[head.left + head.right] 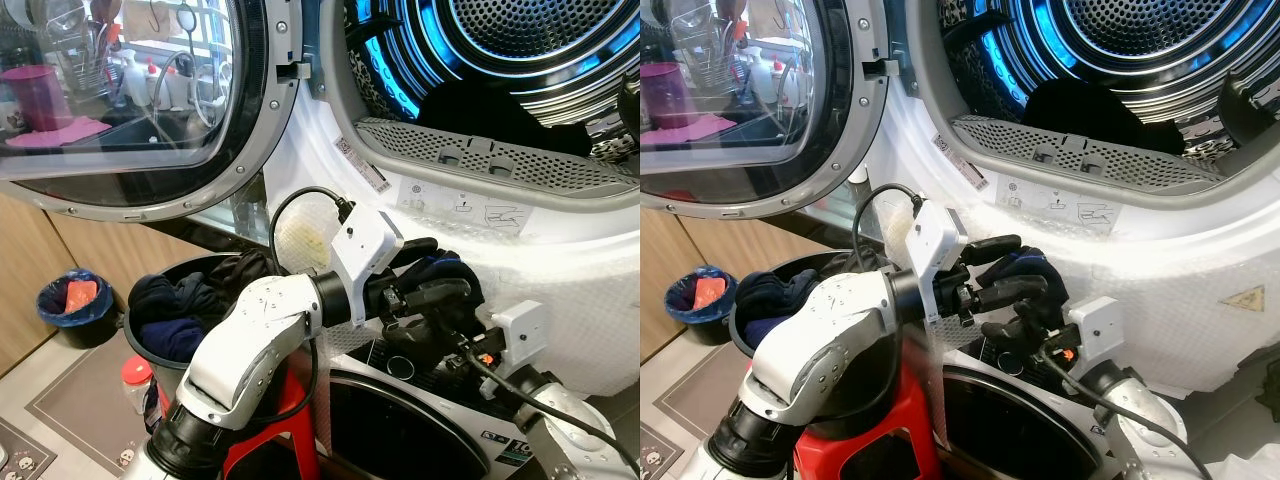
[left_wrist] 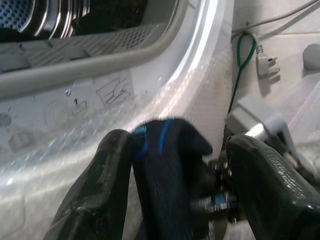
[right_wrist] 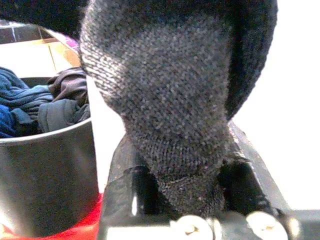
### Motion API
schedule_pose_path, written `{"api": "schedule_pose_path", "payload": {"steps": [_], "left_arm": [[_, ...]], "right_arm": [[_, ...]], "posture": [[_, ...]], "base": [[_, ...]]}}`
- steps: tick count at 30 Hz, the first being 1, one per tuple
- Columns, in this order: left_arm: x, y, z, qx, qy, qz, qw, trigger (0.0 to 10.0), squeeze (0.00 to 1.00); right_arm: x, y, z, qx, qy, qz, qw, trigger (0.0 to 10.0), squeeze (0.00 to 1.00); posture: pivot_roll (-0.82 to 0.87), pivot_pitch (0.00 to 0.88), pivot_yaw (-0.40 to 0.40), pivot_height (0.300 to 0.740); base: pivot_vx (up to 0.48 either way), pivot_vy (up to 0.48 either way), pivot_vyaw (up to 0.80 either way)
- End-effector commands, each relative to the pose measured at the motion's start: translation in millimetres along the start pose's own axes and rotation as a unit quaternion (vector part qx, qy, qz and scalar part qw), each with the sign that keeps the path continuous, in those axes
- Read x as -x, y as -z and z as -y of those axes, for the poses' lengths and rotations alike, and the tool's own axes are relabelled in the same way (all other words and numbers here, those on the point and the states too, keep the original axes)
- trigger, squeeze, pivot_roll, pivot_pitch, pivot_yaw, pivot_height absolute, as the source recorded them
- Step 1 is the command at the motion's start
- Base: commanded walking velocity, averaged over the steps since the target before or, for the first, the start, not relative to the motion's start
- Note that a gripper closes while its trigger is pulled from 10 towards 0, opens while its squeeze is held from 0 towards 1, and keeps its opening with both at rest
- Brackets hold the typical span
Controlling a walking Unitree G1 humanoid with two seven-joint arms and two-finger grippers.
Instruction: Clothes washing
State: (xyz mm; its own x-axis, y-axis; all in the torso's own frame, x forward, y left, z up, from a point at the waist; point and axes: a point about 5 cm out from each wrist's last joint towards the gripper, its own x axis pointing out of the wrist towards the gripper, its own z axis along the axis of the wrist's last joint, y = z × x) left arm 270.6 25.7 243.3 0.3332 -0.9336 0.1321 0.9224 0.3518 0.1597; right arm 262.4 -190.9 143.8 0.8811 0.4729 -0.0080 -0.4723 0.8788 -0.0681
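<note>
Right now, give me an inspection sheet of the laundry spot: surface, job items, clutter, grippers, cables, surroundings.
Surface: red stool carrying the black bucket; tiled floor below.
Job's things: dark sock held in front of the machine; dark clothes heaped in the bucket; drum open with dark laundry inside; round door swung open.
Clutter: blue bin with something orange in it; red-capped jar on the floor.
Grippers: left gripper and right gripper both on the sock, close together.
Cables: black cable looping over the left wrist; green wire and white plug by the wall.
Surroundings: wooden cabinet at the left.
</note>
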Motion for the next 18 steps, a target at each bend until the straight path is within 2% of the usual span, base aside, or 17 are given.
{"api": "schedule_pose_path", "payload": {"steps": [1,6,7,12,15,16,18], "left_arm": [[4.9,-3,4.1,0.003,0.015,0.001,1.000,10.0,1.00],[16.3,-1,9.1,0.010,0.034,-0.011,0.999,10.0,1.00],[21.2,0,11.4,0.015,0.044,-0.015,0.999,10.0,1.00],[32.1,2,9.8,0.016,0.039,-0.029,0.999,10.0,1.00],[39.2,2,9.5,0.003,0.033,-0.040,0.999,10.0,1.00],[40.9,2,8.7,-0.006,0.027,-0.046,0.999,10.0,0.00],[43.3,2,7.8,-0.015,0.020,-0.053,0.998,10.0,0.00]], "right_arm": [[-0.1,-5,5.3,0.011,0.000,0.007,1.000,0.0,0.00],[-1.7,-10,10.9,0.020,-0.005,0.010,1.000,0.0,0.00],[-2.9,-13,14.3,0.029,-0.007,0.012,0.999,10.0,0.00],[-8.0,-27,23.1,0.044,-0.024,0.029,0.998,10.0,0.00],[-12.1,-40,30.1,0.051,-0.042,0.039,0.997,10.0,0.00],[-12.5,-43,31.3,0.058,-0.050,0.042,0.996,10.0,0.00],[-12.6,-46,33.1,0.070,-0.061,0.044,0.995,10.0,0.00]], "posture": [[0.01,0.035,-0.006,0.740],[0.01,0.035,-0.006,0.740],[0.01,0.034,-0.010,0.740],[0.02,0.032,-0.016,0.740],[0.03,0.030,-0.019,0.740],[0.03,0.030,-0.019,0.740],[0.03,0.026,-0.023,0.740]], "base": [[0.000,0.000,0.00],[0.000,0.000,0.00],[0.000,0.000,0.00],[0.000,0.000,0.00],[0.000,0.000,0.00],[0.000,0.000,0.00],[0.000,0.000,0.00]]}}
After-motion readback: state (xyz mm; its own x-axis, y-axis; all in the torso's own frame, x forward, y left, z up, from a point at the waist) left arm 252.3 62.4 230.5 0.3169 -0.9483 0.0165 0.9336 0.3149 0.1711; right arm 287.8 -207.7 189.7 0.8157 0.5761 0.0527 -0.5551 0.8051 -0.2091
